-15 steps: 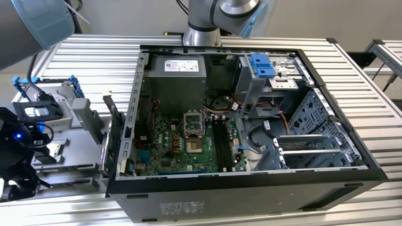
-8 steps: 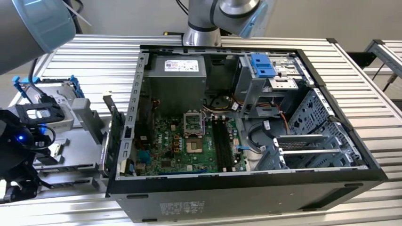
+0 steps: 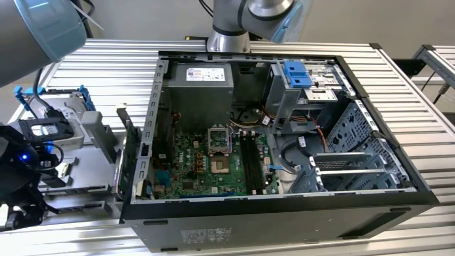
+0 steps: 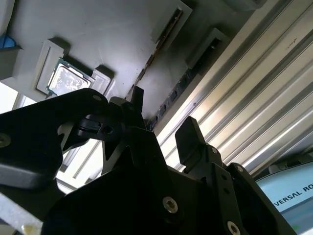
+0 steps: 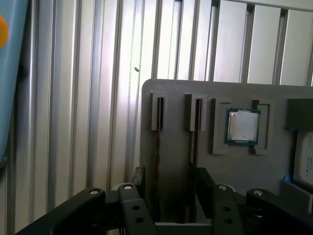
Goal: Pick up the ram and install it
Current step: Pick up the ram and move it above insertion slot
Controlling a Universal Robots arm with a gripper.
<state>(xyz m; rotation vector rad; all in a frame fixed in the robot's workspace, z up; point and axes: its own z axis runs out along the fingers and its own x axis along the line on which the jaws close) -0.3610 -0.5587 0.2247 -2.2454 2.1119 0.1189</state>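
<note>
Nearest, in the first wrist view, a black two-fingered gripper hangs over a flat grey plastic tray. Its fingers are spread apart and grasp nothing.

Between them stands the ram, a slim dark memory stick set on edge in a narrow slot near one corner of the tray. A second dark memory stick stands in the neighbouring slot, just beside the other finger. Further along the tray, a small square silver processor chip lies flat in its own recess. The tray rests on a ribbed aluminium table.

The step in hand looks like lining up for the pick. It would go best with the fingers centred on one stick alone and their pads flat to its broad sides. The descent should be straight, so that the neighbouring stick is not caught or bent.

Farther off, in the exterior view, an open black computer case lies on the table to the exterior view's right of the tray. Its green motherboard has long dark memory slots, which look vacant.

Hard to make out: both sticks are edge-on, so their faces are hidden, and the gripper body covers their near ends. I cannot tell which stick is meant, or how high the fingertips are above them.
</note>
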